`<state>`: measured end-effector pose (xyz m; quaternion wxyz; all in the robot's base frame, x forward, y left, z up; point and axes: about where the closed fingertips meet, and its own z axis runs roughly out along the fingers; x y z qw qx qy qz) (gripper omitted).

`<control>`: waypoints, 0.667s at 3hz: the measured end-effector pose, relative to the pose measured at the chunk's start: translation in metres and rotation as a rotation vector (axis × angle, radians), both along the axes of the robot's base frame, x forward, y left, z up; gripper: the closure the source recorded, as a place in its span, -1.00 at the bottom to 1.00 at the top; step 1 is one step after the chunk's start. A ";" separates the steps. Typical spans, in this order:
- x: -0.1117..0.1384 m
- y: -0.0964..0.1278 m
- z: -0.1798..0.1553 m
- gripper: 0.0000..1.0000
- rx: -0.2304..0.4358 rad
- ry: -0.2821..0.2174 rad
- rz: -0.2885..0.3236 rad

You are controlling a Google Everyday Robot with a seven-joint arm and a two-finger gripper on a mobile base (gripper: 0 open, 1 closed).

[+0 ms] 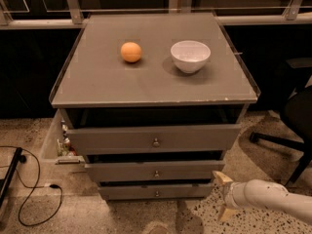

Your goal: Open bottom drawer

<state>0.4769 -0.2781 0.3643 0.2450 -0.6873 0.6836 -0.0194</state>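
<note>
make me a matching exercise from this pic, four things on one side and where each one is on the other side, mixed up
Things:
1 orange
2 bowl
3 bottom drawer
4 gripper

Places:
A low down, just right of the cabinet
B on the cabinet top, left side
C lowest of the three fronts
D on the cabinet top, right side

Pairs: 1-B, 2-D, 3-C, 4-A

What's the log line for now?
phase: pre-grasp | gripper: jaws open, low, right of bottom drawer | knob: untouched | on cabinet: orange, bowl
</note>
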 end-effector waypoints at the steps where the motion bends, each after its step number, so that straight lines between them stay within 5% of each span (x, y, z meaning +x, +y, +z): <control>1: 0.035 -0.003 -0.012 -1.00 0.059 -0.113 -0.034; 2: 0.035 -0.003 -0.012 -1.00 0.059 -0.113 -0.034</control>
